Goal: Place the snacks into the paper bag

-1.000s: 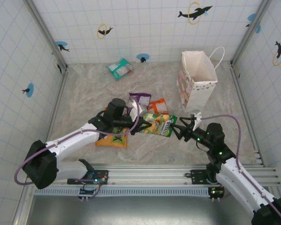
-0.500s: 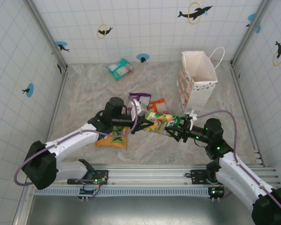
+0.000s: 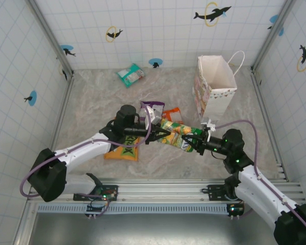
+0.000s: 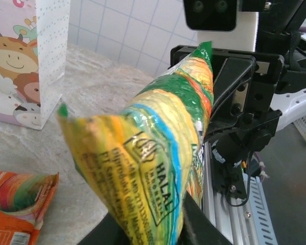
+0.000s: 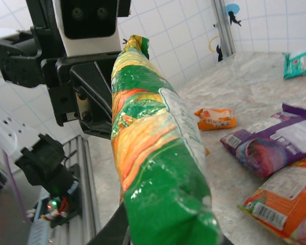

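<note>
While it was clamped at 1 end by the left gripper and at the other by the right gripper, spotted 1 green and yellow-orange crinkly foil packet held above the marbled table, near but outside the white patterned paper carrier bag.

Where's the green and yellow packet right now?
Top view, centre: the green and yellow packet is held in the air between left gripper and right gripper, beside the purple packet, left of the paper bag.

Marbled table carries paper bag, teal-white packet.
</note>
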You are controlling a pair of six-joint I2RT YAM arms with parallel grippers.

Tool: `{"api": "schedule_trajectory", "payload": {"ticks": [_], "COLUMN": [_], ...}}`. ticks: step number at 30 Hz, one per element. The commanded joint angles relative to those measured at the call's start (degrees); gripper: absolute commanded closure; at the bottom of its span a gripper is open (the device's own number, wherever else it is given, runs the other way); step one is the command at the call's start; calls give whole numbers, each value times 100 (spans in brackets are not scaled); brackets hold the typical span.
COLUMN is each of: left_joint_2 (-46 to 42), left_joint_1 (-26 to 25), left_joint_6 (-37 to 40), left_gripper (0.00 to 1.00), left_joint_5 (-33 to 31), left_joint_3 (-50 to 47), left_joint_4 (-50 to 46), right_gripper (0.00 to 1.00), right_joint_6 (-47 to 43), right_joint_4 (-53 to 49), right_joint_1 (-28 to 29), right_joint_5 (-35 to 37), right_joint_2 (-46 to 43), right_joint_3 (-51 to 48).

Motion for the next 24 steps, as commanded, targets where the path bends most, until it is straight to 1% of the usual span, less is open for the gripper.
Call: {"api": "schedule_trajectory", "payload": {"ticks": [1, 4, 5, 7, 10, 12, 13, 18, 20, 24], "left_joint_2": [36, 19, -3, -93, -235, -290, -315, -294, -267, -223], "left_joint_1": [39, 38, 38, 43, 38, 38, 38, 38, 38, 38], "left_joint_6": [-99, -192, -265, -396, -625, -688, -724, -871, -864, -870], "left_gripper": [66, 47, 43, 36, 27, 23, 19, 17, 15, 14], "left_joint_5": [-334, -783, -992, -1437, -1921, -1948, -1952, -2085, -2113, -2174], "left_joint_3": [95, 165, 213, 210, 170, 130, 111, 139, 191, 254], "left_joint_4": [240, 41, -60, -260, -444, -488, -480, -525, -570, -606], "right_gripper": [86, 87, 87, 88, 88, 88, 88, 90, 90, 90], "right_joint_6": [-192, -258, -306, -457, -680, -774, -827, -1138, -1317, -1510], "right_joint_4": [-105, -287, -385, -709, -973, -1000, -1004, -1180, -1155, -965], "right_joint_1": [-12, -10, -25, -27, -33, -42, -44, -85, -134, -322], "right_joint_5": [158, 712, 934, 1431, 1941, 2479, 2683, 3619, 3802, 4056], "right_joint_2": [-102, -195, -225, -287, -311, -284, -236, 240, 446, 916], "right_joint_3": [257, 412, 490, 773, 1202, 1476, 1636, 2666, 3037, 3692]}}
